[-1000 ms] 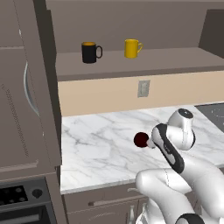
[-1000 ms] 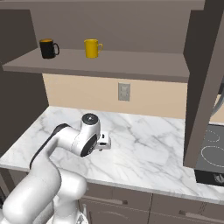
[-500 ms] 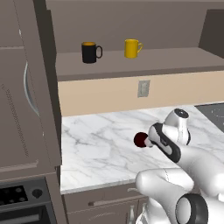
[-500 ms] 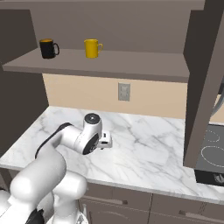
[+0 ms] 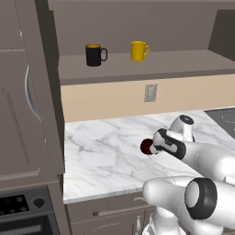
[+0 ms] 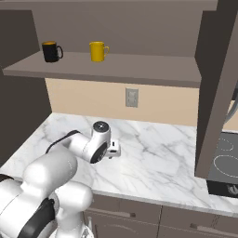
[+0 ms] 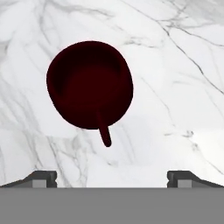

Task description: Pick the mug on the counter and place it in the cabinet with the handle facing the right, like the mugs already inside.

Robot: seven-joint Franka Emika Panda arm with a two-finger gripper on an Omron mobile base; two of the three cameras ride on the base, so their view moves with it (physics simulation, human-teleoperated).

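Two mugs on the cabinet shelf [image 5: 183, 66]: black mug [image 5: 94, 55] with orange inside to the left, yellow mug [image 5: 137, 50] to its right, well apart, loop handles both pointing right. Below, white outlet plate [image 5: 150, 92] on the beige backsplash; dark stovetop [image 6: 227, 163] at the right end of the marble counter [image 5: 101, 156]; tall cabinet door panel [image 6: 218, 88] hanging open at the right. Maroon mug [image 7: 89, 89] upright on the counter, seen from above in the hand view, thin loop handle [image 7: 104, 133] pointing toward the gripper [image 7: 112, 177]. Gripper off to the handle side of the mug, fingertips [image 7: 41, 177] spread wide, holding nothing. From the left base view, mug [image 5: 147, 146] just beside the arm's wrist. No readable writing or labels anywhere.
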